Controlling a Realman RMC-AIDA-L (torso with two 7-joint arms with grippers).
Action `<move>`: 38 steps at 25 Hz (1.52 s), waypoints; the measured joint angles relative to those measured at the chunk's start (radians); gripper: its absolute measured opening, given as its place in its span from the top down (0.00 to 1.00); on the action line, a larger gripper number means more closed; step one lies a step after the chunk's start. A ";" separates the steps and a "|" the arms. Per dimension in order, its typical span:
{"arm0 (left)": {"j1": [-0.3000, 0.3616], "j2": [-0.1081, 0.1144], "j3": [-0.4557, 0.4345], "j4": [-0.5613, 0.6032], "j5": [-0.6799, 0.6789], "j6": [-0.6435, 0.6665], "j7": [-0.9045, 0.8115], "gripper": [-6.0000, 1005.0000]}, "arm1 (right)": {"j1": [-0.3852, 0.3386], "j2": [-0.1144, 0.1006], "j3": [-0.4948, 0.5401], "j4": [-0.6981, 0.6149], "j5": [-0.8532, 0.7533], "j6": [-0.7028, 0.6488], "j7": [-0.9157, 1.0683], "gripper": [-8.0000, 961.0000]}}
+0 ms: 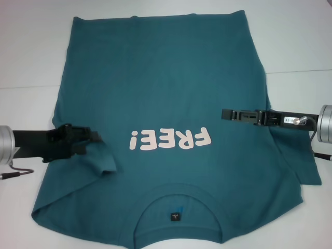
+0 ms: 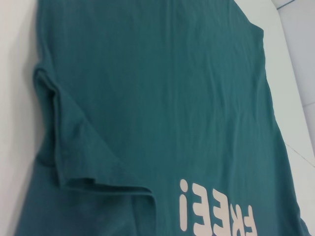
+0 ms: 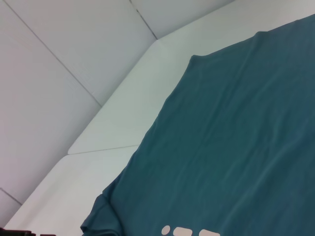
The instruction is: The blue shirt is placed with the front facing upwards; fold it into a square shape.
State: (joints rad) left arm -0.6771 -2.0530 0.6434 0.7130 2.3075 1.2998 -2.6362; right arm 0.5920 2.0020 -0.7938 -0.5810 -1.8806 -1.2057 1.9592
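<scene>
Blue shirt [image 1: 166,93] collar cut off at head view's btm edge — neck label [image 1: 177,216] text unreadable.

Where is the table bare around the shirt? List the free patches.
Bare table lies beyond the blue shirt on the robot's left, on its right and past the hem. The middle is crowded: left gripper and right gripper sit over the sleeves.

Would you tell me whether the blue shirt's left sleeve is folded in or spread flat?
Folded in: the blue shirt has its left sleeve doubled over onto the body.
</scene>
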 joint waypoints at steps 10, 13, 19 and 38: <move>0.022 -0.005 0.000 0.017 0.000 0.043 0.091 0.46 | 0.006 -0.003 0.007 -0.012 0.010 -0.044 0.023 0.05; 0.030 -0.007 0.000 0.019 -0.001 0.050 0.111 0.46 | 0.013 -0.019 0.008 -0.015 0.009 -0.054 0.065 0.05; 0.038 -0.016 0.000 0.027 -0.003 0.062 0.147 0.46 | 0.009 -0.091 0.008 -0.036 0.002 -0.089 0.229 0.05; 0.203 -0.074 -0.005 0.136 -0.228 0.380 0.722 0.46 | -0.029 -0.174 0.247 -0.189 -0.493 -0.318 0.484 0.06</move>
State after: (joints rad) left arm -0.4742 -2.1269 0.6386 0.8488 2.0796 1.6794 -1.9139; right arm 0.5631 1.8283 -0.5472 -0.7704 -2.3737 -1.5241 2.4436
